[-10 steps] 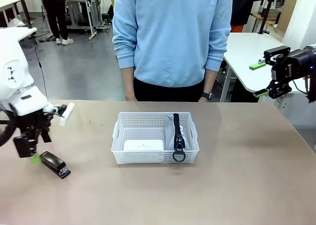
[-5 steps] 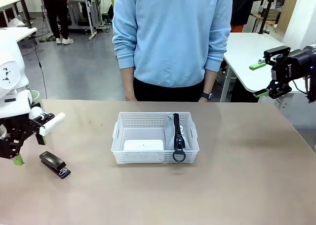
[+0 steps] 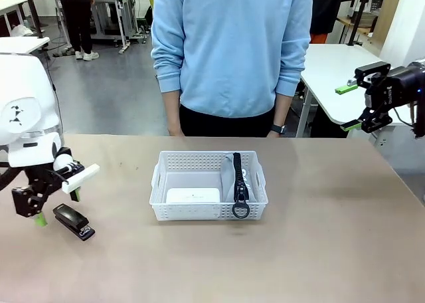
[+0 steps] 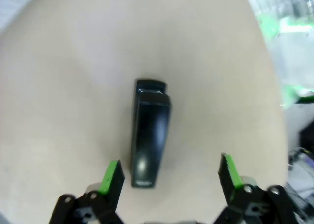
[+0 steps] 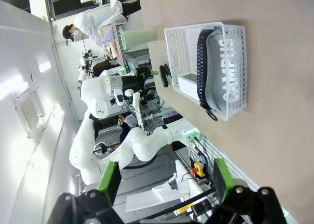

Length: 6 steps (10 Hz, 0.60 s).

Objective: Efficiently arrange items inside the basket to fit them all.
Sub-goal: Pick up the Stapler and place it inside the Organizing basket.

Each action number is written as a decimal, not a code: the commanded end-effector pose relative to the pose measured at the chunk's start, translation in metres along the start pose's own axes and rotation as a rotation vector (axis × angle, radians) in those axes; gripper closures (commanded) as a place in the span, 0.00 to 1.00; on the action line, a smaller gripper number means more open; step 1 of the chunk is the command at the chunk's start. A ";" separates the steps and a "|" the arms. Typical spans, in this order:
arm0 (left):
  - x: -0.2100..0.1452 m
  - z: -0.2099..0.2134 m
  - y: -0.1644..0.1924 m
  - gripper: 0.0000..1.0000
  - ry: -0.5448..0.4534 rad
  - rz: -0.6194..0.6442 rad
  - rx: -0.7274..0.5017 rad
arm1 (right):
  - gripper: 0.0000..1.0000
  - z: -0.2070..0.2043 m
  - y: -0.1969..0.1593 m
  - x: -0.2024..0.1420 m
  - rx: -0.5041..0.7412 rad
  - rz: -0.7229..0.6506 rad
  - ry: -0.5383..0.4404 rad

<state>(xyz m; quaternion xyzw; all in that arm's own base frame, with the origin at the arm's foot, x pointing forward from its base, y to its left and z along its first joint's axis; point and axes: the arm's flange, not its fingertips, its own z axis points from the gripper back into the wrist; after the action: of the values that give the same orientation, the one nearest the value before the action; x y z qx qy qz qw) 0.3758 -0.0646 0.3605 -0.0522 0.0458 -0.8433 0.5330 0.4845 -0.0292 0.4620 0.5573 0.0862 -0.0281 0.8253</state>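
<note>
stapler lies on tabletop well left of basket | left jaws spread above it, lined up to grab | right jaws spread, parked far right of basket | box and pouch packed side by side inside, saving room

glossy black stapler, perforated white plastic basket

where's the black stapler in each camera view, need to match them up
Front view: the stapler lies at lower left on the table, well left of the basket, just beside the left gripper.
Left wrist view: the stapler is at picture centre, lengthwise, its near end between the open fingers.
Right wrist view: a small dark shape left of the basket, likely the stapler.
Shared landmark: the tan table.
</note>
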 end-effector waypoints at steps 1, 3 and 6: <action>-0.004 -0.003 0.004 0.00 -0.032 -0.035 0.056 | 0.00 0.001 0.002 -0.001 -0.010 0.005 0.008; 0.003 -0.006 0.006 0.00 -0.069 -0.018 0.064 | 0.00 0.001 0.002 -0.001 -0.010 0.005 0.008; 0.000 -0.019 0.004 0.00 -0.010 -0.036 0.031 | 0.00 0.001 0.002 -0.001 -0.010 0.005 0.008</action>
<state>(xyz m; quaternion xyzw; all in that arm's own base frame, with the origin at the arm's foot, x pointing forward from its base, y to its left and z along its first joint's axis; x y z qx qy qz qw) 0.3792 -0.0703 0.3488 -0.0569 0.0210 -0.8501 0.5232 0.4845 -0.0292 0.4619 0.5573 0.0864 -0.0281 0.8253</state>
